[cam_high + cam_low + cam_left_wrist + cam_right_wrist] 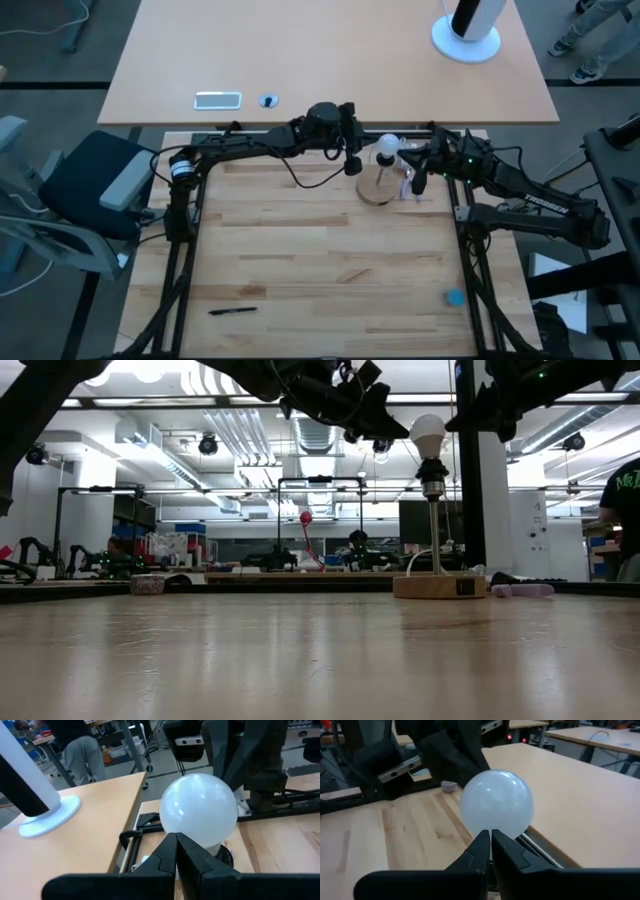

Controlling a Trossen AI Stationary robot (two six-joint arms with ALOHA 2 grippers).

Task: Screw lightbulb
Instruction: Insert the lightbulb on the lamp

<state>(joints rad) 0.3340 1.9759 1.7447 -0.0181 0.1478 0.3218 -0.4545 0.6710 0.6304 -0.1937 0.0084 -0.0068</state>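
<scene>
Left gripper (176, 851) closed, fingers pressed together with nothing between them, tips just short of the lightbulb (198, 811) and aimed at its lower half. Seen from above, parked at the far edge of the wooden table (300, 260), just left of the bulb (387, 148). Right gripper (490, 845) likewise pinched shut on nothing, tips close under the bulb's rounded front (496, 804), coming in from the opposite side. From overhead, right gripper (415, 172) just right of the bulb; left gripper (353, 160) on the other side, so the bulb sits between the two. Contact with the glass by either pair of tips not decidable.

Lightbulb standing upright on top of a thin post (436, 535), white globe (428, 430) uppermost, narrow end down in a dark socket (432, 475). Post rising from a wooden base (439, 586) resting on the table near its far edge; a white cable looping at the foot of the post.

Farther out: a black pen (232, 310) near the front left of the table, a small blue object (454, 297) near the front right. Beyond, on a lighter desk (330, 60), a white-based black cylinder (467, 30), a flat pale device (217, 100) and a small round dark item (268, 100).
</scene>
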